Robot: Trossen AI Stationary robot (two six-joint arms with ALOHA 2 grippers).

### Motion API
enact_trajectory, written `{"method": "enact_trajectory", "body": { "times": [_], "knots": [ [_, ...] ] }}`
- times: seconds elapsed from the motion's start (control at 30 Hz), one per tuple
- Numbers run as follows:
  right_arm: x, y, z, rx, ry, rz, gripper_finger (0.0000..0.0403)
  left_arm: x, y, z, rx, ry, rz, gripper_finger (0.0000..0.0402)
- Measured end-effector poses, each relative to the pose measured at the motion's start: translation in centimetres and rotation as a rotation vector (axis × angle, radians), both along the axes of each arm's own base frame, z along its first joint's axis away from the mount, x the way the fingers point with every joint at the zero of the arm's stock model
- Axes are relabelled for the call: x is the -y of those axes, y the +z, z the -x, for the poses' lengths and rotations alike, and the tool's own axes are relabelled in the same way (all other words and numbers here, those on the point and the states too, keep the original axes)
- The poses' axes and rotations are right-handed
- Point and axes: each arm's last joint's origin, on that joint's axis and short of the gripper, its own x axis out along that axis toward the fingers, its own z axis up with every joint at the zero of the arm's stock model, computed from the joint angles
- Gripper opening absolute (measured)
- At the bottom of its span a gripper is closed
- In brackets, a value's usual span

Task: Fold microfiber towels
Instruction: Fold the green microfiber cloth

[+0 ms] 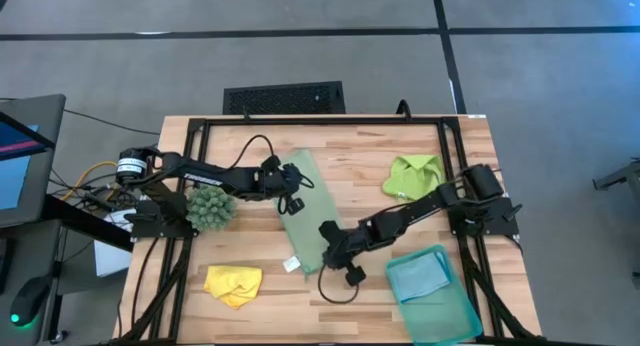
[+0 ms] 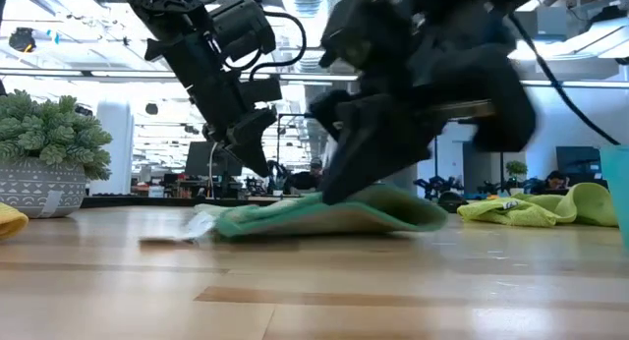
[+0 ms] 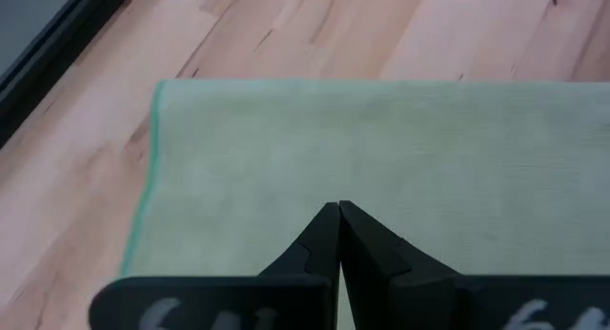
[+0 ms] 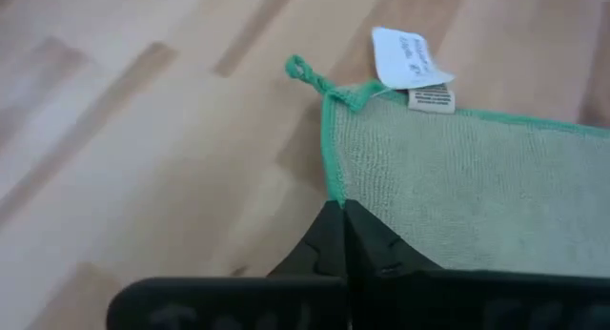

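- Sage towel lies as a long strip mid-table, running from near the far centre toward the near edge, with a white label at its near end.
- Right gripper sits low at the strip's near end; the right wrist view shows its fingers pressed together at the towel's green-stitched edge, just beside the corner loop and label. Whether cloth is pinched between them cannot be told.
- Left gripper stands at the strip's far part; the left wrist view shows its fingers clenched tip to tip over the flat cloth, holding nothing visible.
- Low view: the towel rests on the wood, slightly humped under the right gripper.
- Lime towel lies crumpled at the far right of the table.
- Yellow towel lies bunched near the front left.
- Blue towel lies folded in the teal tray at the front right.
- Spiky green clump sits at the left, beside the left arm.
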Motion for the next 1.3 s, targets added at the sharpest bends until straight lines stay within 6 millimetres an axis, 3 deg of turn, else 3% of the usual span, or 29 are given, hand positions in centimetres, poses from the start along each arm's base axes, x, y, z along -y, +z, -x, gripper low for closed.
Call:
{"method": "enact_trajectory", "body": {
  "times": [0.23,0.4,0.73,0.97,1.13,1.3],
  "knots": [
    [-2.1,1.5,1.6,-0.033,0.060,-0.005,0.0022,0.1,-0.8,-0.3,0.031,-0.061,-0.005,0.0000],
    [-2.6,2.2,2.4,-0.055,0.080,-0.002,0.0009,0.7,-1.4,-0.8,0.054,-0.142,0.040,0.0000],
    [-3.1,2.9,3.5,-0.110,0.106,-0.001,0.0017,1.5,-5.8,-3.5,0.122,-0.297,0.121,0.0000],
    [-2.7,5.4,4.6,-0.080,0.144,0.016,0.0009,3.7,-6.9,-6.2,0.205,-0.359,0.165,0.0000],
    [-1.5,7.2,4.6,-0.024,0.139,-0.004,0.0015,6.4,-6.5,-8.1,0.210,-0.439,0.160,0.0000],
    [0.2,5.9,3.7,-0.085,0.169,-0.092,0.0011,8.3,-4.3,-9.3,0.079,-0.456,0.110,0.0000]
  ]
}}
